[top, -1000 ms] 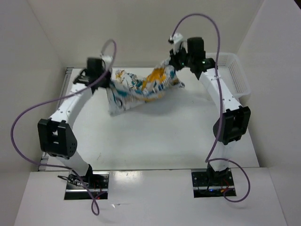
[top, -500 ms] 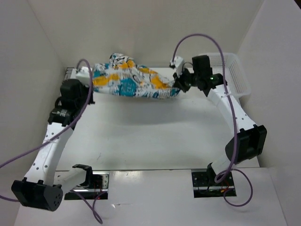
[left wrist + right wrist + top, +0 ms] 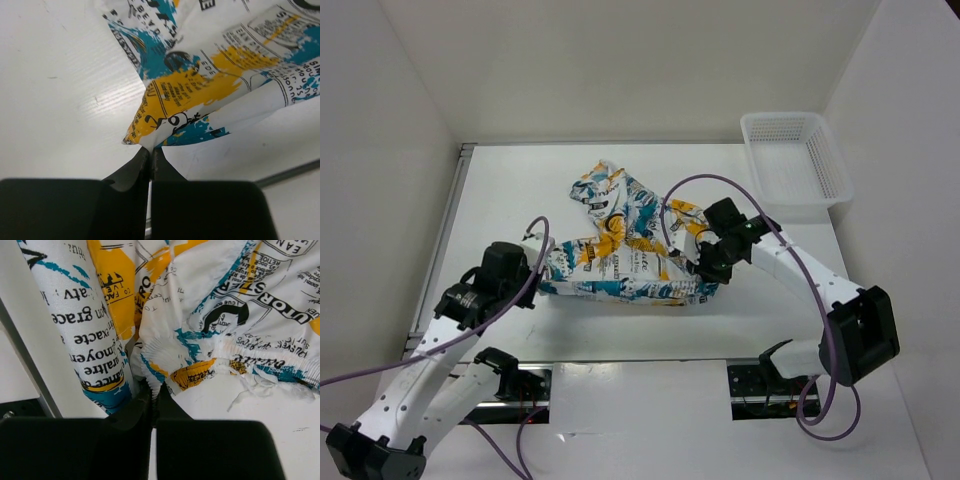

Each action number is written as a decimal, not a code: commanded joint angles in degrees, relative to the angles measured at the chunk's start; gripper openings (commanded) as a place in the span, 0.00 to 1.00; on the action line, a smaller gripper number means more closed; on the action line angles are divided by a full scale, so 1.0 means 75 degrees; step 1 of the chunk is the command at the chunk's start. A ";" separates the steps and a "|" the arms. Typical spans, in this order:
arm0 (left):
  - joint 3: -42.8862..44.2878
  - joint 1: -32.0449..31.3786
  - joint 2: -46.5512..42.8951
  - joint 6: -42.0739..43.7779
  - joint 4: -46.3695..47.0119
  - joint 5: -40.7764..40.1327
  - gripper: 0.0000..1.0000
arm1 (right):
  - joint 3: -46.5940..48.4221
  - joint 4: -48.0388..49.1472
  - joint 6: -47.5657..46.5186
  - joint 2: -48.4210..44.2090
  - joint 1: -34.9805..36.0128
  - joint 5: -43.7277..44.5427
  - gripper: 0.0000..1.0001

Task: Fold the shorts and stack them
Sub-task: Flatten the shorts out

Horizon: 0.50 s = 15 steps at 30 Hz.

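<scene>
Shorts (image 3: pixel 620 262) pulled nearer — soft, crumpled printed fabric

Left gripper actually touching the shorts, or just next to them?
Touching. The left wrist view shows the left gripper pinched shut on a corner of the shorts, with the fabric running into its fingertips.

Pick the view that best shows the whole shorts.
Top external: the shorts sit fully in frame, crumpled. Wrist views show only edges pinched in the left pincer and right pincer.
</scene>
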 commanded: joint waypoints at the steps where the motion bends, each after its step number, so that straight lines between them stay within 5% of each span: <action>1: 0.0651 -0.0019 -0.0087 0.0025 -0.0920 0.0608 0.00 | 0.0094 -0.0684 -0.0558 -0.0263 -0.0047 -0.0084 0.00; 4: 0.1181 -0.0019 -0.0016 0.0025 -0.1835 0.1380 0.00 | 0.0094 -0.0791 -0.0629 -0.0333 -0.0047 -0.0155 0.01; 12: 0.0127 -0.0019 -0.0812 0.0025 -0.1391 0.1278 0.03 | -0.0796 -0.0615 -0.1062 -0.0404 -0.0047 0.0619 0.06; 14: -0.0014 -0.0019 -0.1163 0.0025 -0.1391 0.1463 0.10 | -0.0796 -0.0615 -0.0957 -0.0404 -0.0047 0.0432 0.15; 15: -0.0084 -0.0019 -0.1292 0.0025 -0.1391 0.1581 0.18 | -0.0727 -0.0731 -0.0876 -0.0404 -0.0047 0.0199 0.34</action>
